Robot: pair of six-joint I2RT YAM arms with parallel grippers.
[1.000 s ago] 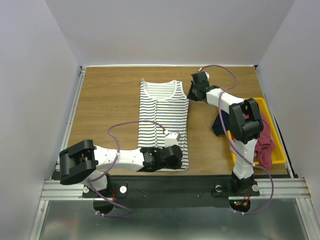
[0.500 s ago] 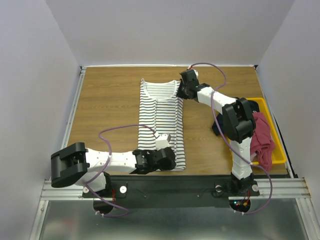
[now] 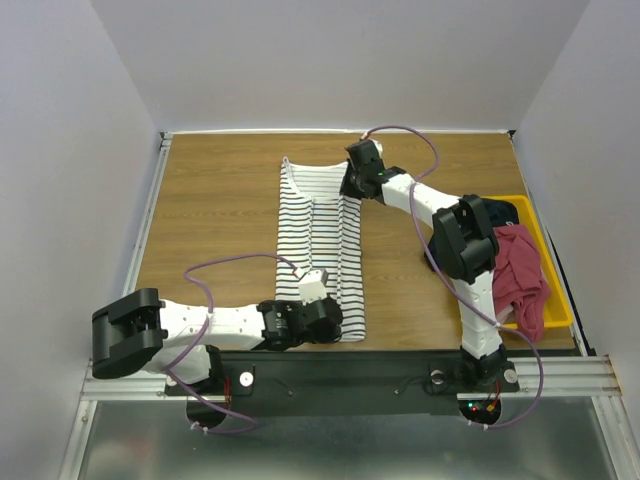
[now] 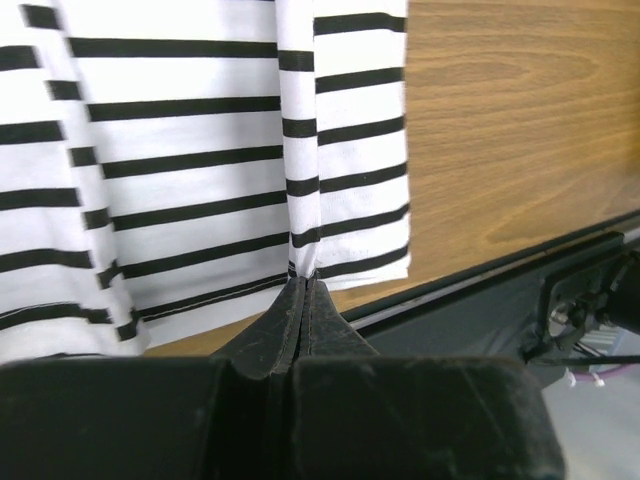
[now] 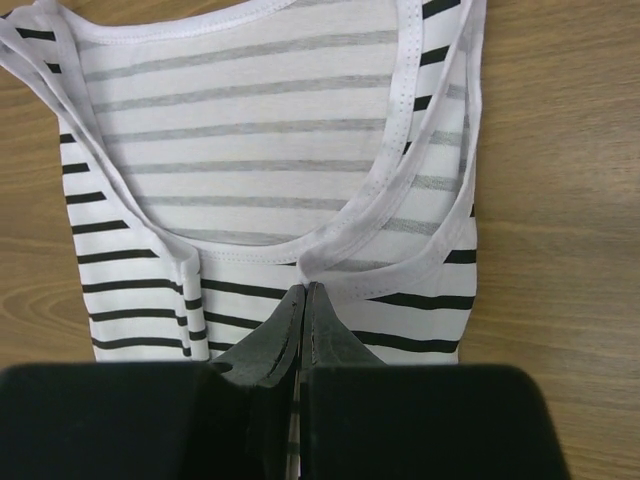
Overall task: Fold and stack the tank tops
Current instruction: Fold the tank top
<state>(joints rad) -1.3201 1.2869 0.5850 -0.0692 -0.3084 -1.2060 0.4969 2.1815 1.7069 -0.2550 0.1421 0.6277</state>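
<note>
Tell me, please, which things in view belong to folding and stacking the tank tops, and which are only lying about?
Belonging to the job: white cloth tank top with thin dark stripes, pinched by left pincer and right pincer; dark red cloth top.
Only lying about: yellow plastic tray; dark blue cloth at its far end.

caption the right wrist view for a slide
Right gripper shut on the white dark-striped cloth tank top over a wooden table

Wood table (image 3: 210,210) at frame left open; striped tank top (image 3: 320,240) covers centre; yellow bin (image 3: 558,290) with red tank top (image 3: 520,275) blocks right.
</note>
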